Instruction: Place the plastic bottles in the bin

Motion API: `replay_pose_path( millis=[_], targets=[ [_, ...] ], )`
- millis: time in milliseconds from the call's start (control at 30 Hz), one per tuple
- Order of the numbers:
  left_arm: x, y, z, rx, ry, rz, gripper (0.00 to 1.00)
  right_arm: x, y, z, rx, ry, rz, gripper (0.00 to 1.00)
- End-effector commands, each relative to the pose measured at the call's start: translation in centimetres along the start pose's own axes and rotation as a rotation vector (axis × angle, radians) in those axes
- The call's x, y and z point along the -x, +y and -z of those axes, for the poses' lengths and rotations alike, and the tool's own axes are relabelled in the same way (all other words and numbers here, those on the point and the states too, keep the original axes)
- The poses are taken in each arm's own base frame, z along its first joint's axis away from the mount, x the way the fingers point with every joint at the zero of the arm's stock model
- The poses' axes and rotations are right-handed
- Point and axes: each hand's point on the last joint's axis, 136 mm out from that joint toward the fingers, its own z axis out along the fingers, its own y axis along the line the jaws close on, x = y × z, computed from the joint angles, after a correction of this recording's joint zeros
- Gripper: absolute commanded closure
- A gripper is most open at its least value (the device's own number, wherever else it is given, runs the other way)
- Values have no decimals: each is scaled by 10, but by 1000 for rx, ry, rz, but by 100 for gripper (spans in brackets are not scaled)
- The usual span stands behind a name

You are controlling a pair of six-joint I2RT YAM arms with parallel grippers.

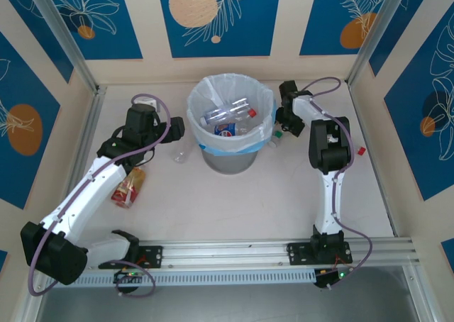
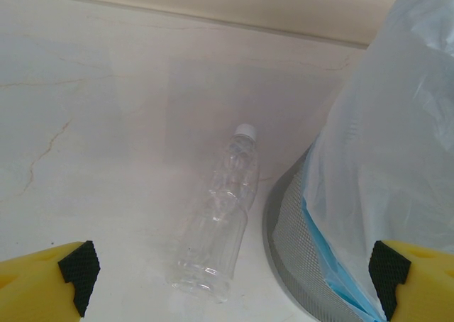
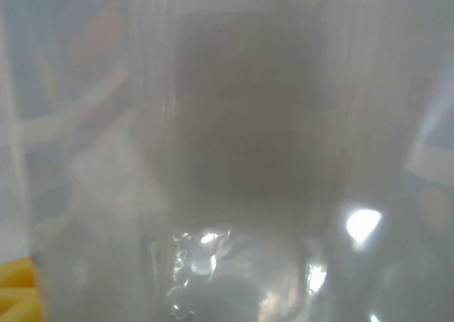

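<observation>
The bin (image 1: 228, 159) stands at mid-table, lined with a white bag, and several plastic bottles (image 1: 230, 113) lie inside. A clear white-capped bottle (image 2: 218, 219) (image 1: 181, 154) lies on the table just left of the bin (image 2: 294, 262). My left gripper (image 2: 233, 269) (image 1: 175, 129) hangs open above its base, fingers wide on either side. A red-labelled bottle (image 1: 129, 187) lies under the left arm. My right gripper (image 1: 282, 126) is against the bin's right side by a green-capped bottle (image 1: 278, 132). A clear bottle (image 3: 234, 166) sits blurred right against the right wrist camera, hiding the jaws.
A red-capped bottle lies partly hidden under the right arm. Enclosure walls stand close at the back and both sides. The bag's blue edge (image 2: 333, 258) hangs over the bin's mesh wall beside my left gripper's right finger (image 2: 397, 272).
</observation>
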Motion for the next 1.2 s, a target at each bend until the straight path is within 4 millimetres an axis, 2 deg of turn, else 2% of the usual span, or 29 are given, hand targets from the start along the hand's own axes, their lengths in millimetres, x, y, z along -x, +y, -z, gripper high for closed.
replay_pose_path(
  millis=[0,167,333,667,733,900,1067,1167],
  targets=[
    [1,6,-1,12,-9,15,1,-13,-4,10,2,12,121,26],
    [1,3,-3,-1,-10,25,1,-30,-21,20,-18,16,170,34],
    [0,1,-5,-12,-7,42,1,-50,-39,35,-17,9,188,34],
    [-3,2,-5,-17,-4,57,1,-120,-75,45,-61,100,254,33],
    [-2,2,-4,-15,-7,58,1,-128,-80,50,-64,91,255,33],
    [-1,2,-5,-15,-11,64,1,-127,-79,80,-1,10,244,36],
    [-1,7,-6,4,-28,93,1,-109,-78,120,63,-147,203,37],
    [0,12,-5,24,-51,114,1,-97,-70,147,155,-255,178,37]
  ],
)
